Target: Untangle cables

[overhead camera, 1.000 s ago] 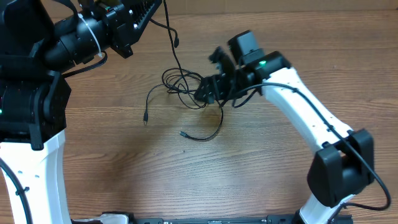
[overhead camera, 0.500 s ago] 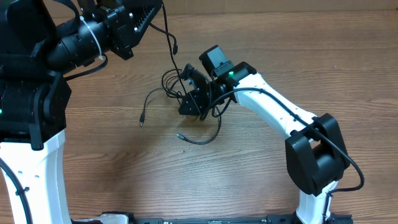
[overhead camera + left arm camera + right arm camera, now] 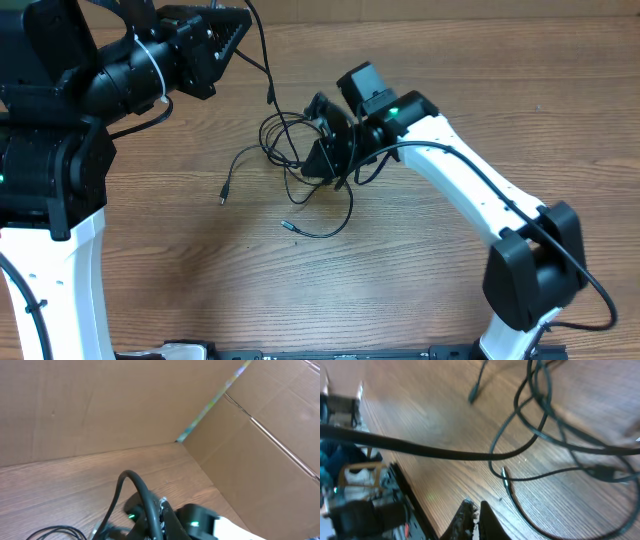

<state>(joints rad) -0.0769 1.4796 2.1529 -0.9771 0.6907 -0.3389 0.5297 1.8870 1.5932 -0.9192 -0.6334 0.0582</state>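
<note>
The cables are thin black cords in a loose tangle at the table's middle, with plug ends lying free at the left and in front. My left gripper is raised at the back left, shut on one cable strand that hangs down to the tangle. In the left wrist view that strand arches up from the left gripper. My right gripper sits at the tangle's right side. Its fingers are pressed together above the wood, no strand showing between the tips, with loops beyond them.
Brown cardboard walls close off the back and side of the wooden table. The right arm's white link slants across the right half. The left arm's black and white column fills the left edge.
The right gripper went from open to shut. It swung left into the tangle, then back a little to the right. The loose plug ends slid slightly left and forward.
</note>
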